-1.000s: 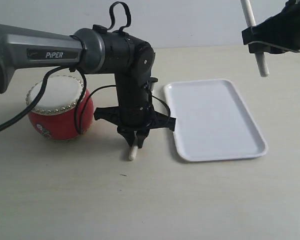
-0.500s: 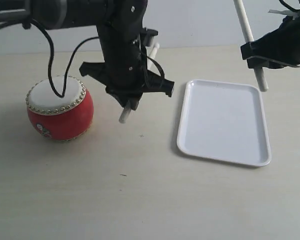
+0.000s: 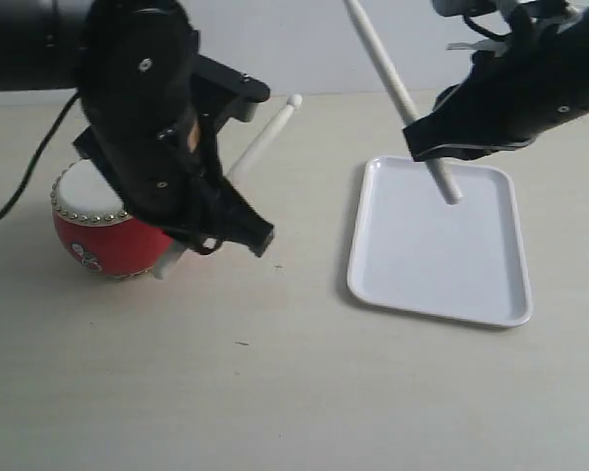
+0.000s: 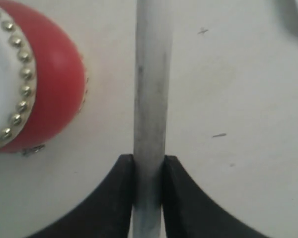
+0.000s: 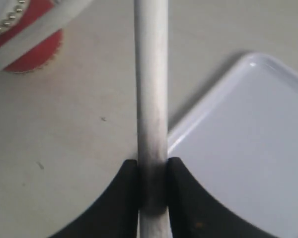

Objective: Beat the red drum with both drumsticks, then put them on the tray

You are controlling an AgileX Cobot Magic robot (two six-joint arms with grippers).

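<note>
The red drum (image 3: 90, 245) stands on the table at the left, half hidden behind my left arm. My left gripper (image 3: 184, 245) is shut on a drumstick (image 3: 265, 135) that slants up to the right, its lower end beside the drum's side (image 4: 57, 79). The left wrist view shows the jaws (image 4: 149, 166) pinching that stick (image 4: 151, 94). My right gripper (image 3: 419, 130) is shut on the other drumstick (image 3: 381, 59), tilted, with its lower end above the white tray (image 3: 434, 312). In the right wrist view the gripper (image 5: 153, 168) clamps this stick (image 5: 151, 74) over the tray's edge (image 5: 248, 148).
Bare beige table lies in front of the drum and tray and between them. A pale wall runs behind the table. In the right wrist view the drum (image 5: 37, 55) shows at a corner behind the blurred left stick (image 5: 39, 29).
My left arm has risen and swung toward the drum, tilting its stick. My right arm has come down and to the left over the tray. The tray turned a little after the earliest frame.
</note>
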